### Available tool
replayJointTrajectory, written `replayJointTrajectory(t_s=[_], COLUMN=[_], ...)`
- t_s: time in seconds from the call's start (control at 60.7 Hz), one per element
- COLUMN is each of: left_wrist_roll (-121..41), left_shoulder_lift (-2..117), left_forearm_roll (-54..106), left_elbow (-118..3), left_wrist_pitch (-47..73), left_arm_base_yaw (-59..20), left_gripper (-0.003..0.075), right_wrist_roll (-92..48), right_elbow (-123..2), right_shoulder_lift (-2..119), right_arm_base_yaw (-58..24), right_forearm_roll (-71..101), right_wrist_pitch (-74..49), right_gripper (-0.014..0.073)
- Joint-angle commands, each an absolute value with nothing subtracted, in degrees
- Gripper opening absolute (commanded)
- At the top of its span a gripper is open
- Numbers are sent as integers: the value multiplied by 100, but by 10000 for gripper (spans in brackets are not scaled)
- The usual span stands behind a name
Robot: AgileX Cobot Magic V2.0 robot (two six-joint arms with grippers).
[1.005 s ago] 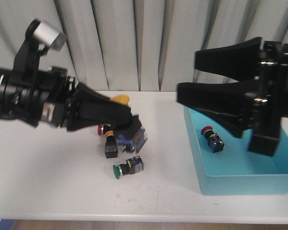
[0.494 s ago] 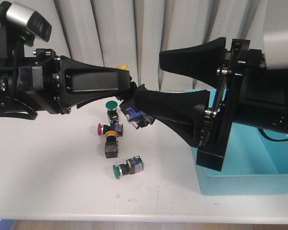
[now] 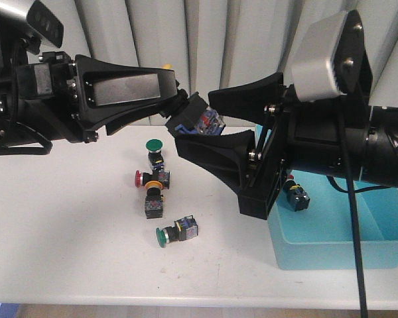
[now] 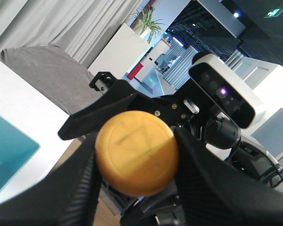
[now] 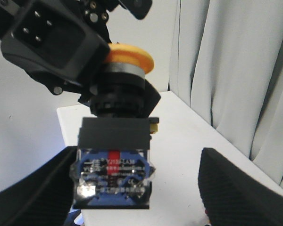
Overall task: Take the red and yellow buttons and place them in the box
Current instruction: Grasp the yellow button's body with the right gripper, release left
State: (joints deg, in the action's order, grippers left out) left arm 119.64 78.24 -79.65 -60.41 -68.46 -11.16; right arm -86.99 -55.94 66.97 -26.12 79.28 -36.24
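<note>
L pincer (image 3: 176, 109) is clamped on a yellow button (image 4: 136, 153), held in the air above the bench (image 3: 66, 232); yellow cap sits between the black fingers (image 4: 70, 188) in L wrist view, and its black body w/ blue base (image 5: 112, 176) points toward the R arm. R pincer (image 3: 212, 126) has its fingers spread wide apart, one above and one below the button's base, not touching it as far as front view shows. Below the L pincer, on the white bench: a green-capped switch (image 3: 154, 150) upright, a red button (image 3: 148, 177) lying on its side just beside a black-bodied switch (image 3: 153, 203), and another green-capped switch (image 3: 176, 232) lying nearer the bench's front edge. Under and behind the R arm, the turquoise box (image 3: 331, 248) sits on the bench w/ a second red button (image 3: 296, 197) inside, partly hidden by the arm. Behind everything hang pale pleated curtains (image 3: 205, 40). L wrist view looks past the R arm to white counters, a potted plant (image 4: 148, 16) and dark glass.
</note>
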Motion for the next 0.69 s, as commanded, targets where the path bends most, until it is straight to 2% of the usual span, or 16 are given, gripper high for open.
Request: replayJointTrajectory(t_s=[0.0,0.115,0.428,0.527,0.675], left_wrist_roll=[12004,12004,12004,12004,12004], left_shoulder_lift=[7633,7633,7633,7633,7633], left_forearm_roll=[-7432,-7432,-7432,-7487,-7763], left_elbow=[-6176,-6176,-6176,-6176,-6176], left_wrist_pitch=[-6881,-6863,-6850,-6884,-6903], left_arm_base_yaw=[-1144,-1144,-1144,-1144,-1144], left_gripper=[-8,-8,-4,12,99], right_wrist_roll=[-8742,-8736,-8736,-8736,-8736], right_elbow=[-5747,-5747,-5747,-5747,-5747], right_shoulder_lift=[6609,6597,6597,6597,6597], right_arm_base_yaw=[-2619,-2619,-2619,-2619,-2619], right_forearm_roll=[8203,8215,8215,8215,8215], right_wrist_pitch=[-3644,-3650,-3714,-3741,-3749], right_gripper=[496,428,-11,-11,-10])
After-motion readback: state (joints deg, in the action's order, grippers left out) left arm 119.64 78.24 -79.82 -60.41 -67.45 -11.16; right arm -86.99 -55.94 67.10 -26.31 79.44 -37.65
